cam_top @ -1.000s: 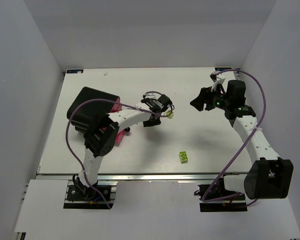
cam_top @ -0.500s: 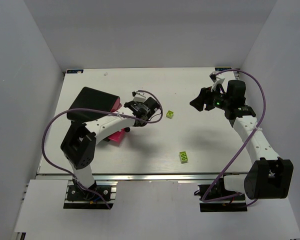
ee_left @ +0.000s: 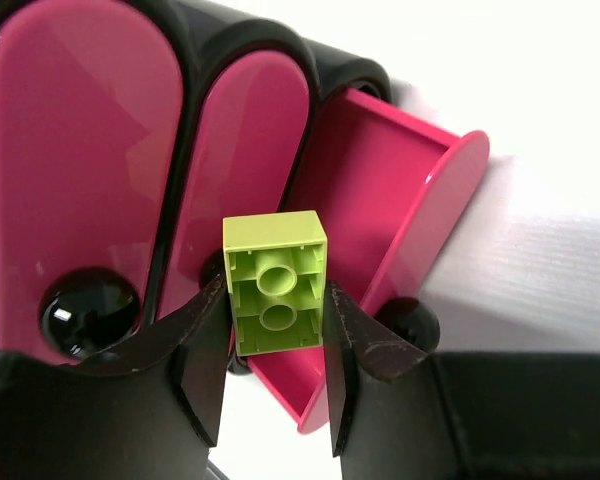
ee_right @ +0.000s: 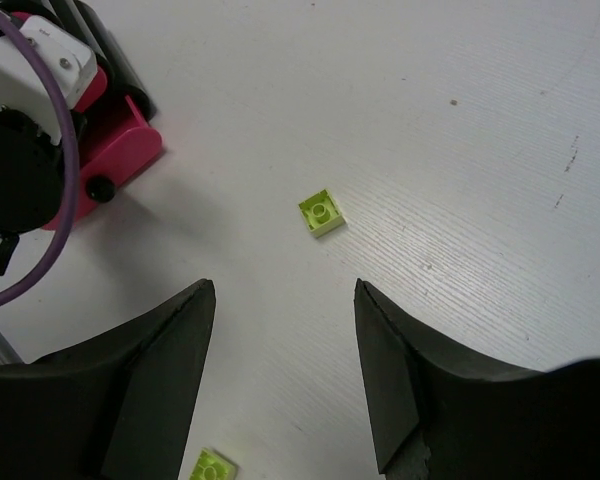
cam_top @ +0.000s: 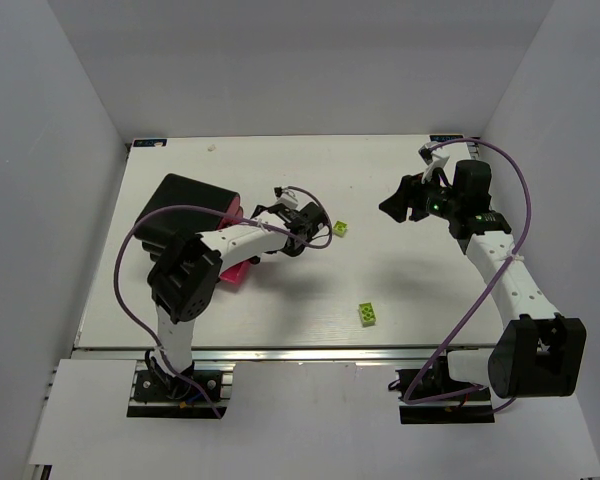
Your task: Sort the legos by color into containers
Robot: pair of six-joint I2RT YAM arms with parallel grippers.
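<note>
My left gripper point(ee_left: 275, 400) is shut on a lime yellow-green lego point(ee_left: 275, 285), held underside toward the camera in front of the black cabinet point(ee_left: 195, 40). Behind it are two shut magenta drawers point(ee_left: 80, 170) and one pulled-out drawer point(ee_left: 380, 220), which shows nothing inside where visible. In the top view the left gripper point(cam_top: 265, 248) hovers by the open drawer point(cam_top: 235, 272) of the cabinet point(cam_top: 185, 200). Two lime legos lie on the table, one nearer the cabinet point(cam_top: 340, 229) and one toward the front point(cam_top: 367, 314). My right gripper point(cam_top: 392, 205) is open and empty above the table; in its own view point(ee_right: 283, 290) the same two legos show, one ahead point(ee_right: 322, 212) and one at the bottom edge point(ee_right: 212, 467).
White walls close in the table at left, back and right. The left arm's purple cable point(cam_top: 140, 250) loops beside the cabinet. Round black knobs point(ee_left: 88, 310) stick out from the drawer fronts. The table's front rail point(cam_top: 310, 352) runs along the near edge.
My left gripper has drawn back leftward from the lego at mid-table to the cabinet's open drawer, and its elbow has shifted. The right arm has not moved.
</note>
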